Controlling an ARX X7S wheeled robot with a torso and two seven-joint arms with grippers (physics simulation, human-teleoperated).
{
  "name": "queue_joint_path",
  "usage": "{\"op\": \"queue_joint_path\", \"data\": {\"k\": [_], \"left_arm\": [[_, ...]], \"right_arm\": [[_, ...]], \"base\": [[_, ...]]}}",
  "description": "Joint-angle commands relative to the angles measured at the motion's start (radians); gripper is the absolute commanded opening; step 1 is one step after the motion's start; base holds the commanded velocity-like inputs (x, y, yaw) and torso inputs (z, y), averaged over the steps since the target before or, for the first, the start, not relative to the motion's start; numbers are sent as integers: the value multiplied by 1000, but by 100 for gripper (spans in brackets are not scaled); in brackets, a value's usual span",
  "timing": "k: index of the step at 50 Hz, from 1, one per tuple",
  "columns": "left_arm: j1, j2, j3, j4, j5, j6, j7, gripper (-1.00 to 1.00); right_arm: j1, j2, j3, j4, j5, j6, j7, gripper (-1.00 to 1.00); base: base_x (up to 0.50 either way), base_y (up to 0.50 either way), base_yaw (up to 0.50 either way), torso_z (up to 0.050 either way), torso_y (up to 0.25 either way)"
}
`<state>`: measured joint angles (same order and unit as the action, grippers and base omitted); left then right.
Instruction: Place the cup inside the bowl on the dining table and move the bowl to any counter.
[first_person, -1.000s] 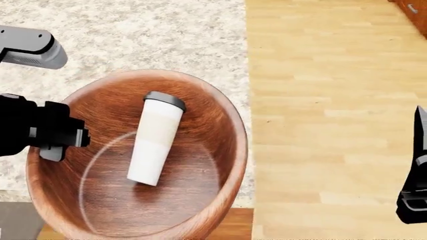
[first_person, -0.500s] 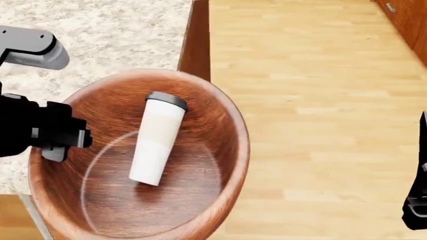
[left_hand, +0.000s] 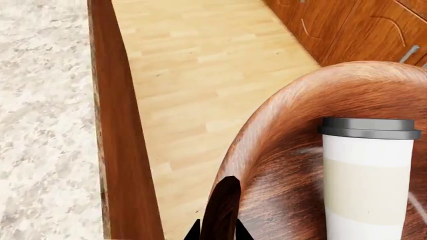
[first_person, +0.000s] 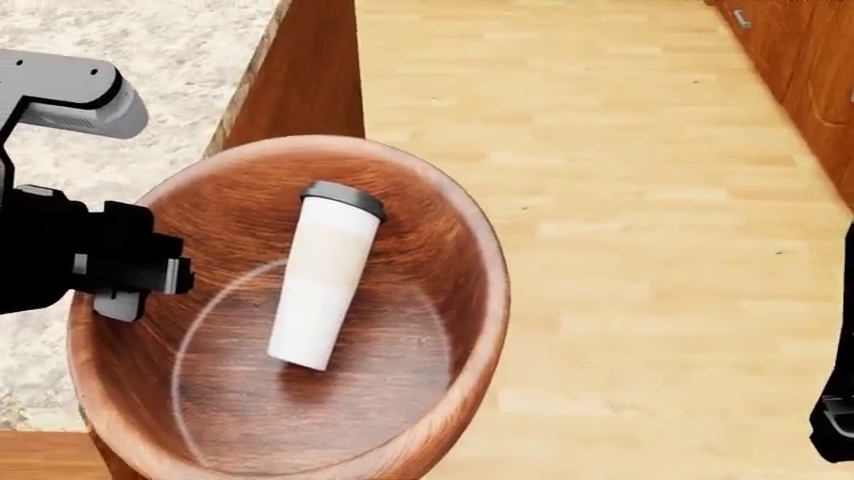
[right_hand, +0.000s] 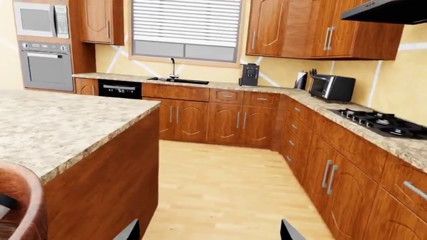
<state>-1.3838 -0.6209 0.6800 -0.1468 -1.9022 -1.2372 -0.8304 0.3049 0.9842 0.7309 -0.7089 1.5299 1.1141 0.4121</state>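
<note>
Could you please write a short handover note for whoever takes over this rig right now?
Left gripper: clamped on the bowl's rim, holding it over the floor beside the dining table.
Right gripper: fingers apart, empty, facing the kitchen.
Cup: lying on its side inside the bowl, lid on.
Done: cup is in the bowl, bowl is off the table.
Left: carry the bowl to a counter and set it down there.

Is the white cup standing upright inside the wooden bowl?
No. In the head view the cup lies on its side inside the bowl, its dark lid pointing toward the far rim.
</note>
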Motion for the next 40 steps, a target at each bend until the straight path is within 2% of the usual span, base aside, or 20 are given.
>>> {"op": "queue_joint_path", "data": {"k": [1, 26, 40], "left_arm": [[-5, 5, -1, -18, 25, 25, 27, -100], [-25, -5, 7, -16, 17, 23, 24, -100], [-23, -8, 13, -12, 24, 28, 32, -100]], "right_arm": [[-26, -15, 29, -14, -16, 5, -17, 100], [-27, -13, 29, -21, -32, -14, -39, 100], [-44, -16, 34, -27, -65, -17, -63, 100]], "base": [[340, -457, 0, 0, 0], [341, -452, 0, 0, 2], [497, -157, 0, 0, 1]]}}
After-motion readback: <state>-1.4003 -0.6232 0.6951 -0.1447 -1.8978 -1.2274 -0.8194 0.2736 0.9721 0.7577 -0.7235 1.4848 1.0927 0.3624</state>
